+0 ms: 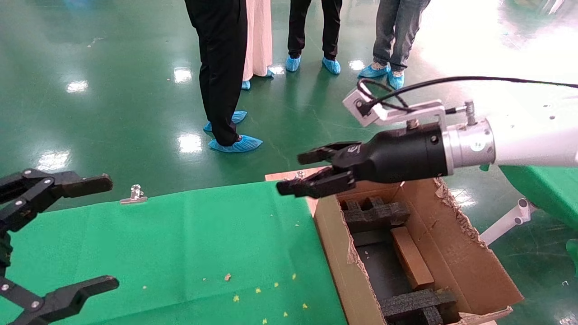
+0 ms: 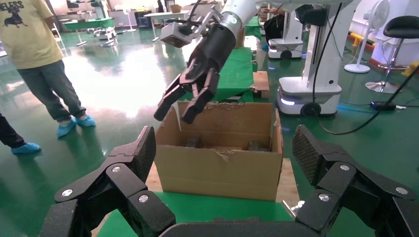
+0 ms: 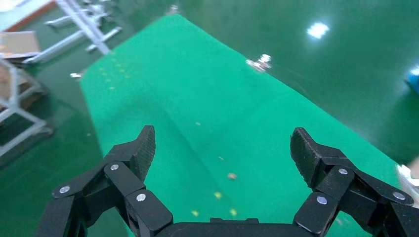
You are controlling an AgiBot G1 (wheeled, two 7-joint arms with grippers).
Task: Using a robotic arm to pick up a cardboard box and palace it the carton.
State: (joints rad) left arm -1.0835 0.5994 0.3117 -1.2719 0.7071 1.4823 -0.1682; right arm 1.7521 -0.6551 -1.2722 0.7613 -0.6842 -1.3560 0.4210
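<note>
Over on the far left of the carton, the left end effector hangs above the green table with its two black fingers spread wide apart and nothing between them. Next comes the bare green cloth, with a small metal clip at its far edge and some tiny yellow crumbs closer to the carton. Then the right end effector, on the white robotic arm, sits above the carton's far-left corner, pointing back toward the table. Its fingers are wide apart and they hold nothing. Inside the carton, the small cardboard box lies flat along the bottom, between the black foam blocks at each end. So the job looks done for this box. It seems light and stiff, with smooth taped sides that could slip. A good place to take hold would be across its two long sides, near the middle. Squeezing too hard could dent it. The bottom of the carton is dark, so some of the box is hard to see. The near foam block is cut off at the edge. The carton's torn flaps hide part of the right wall.
</note>
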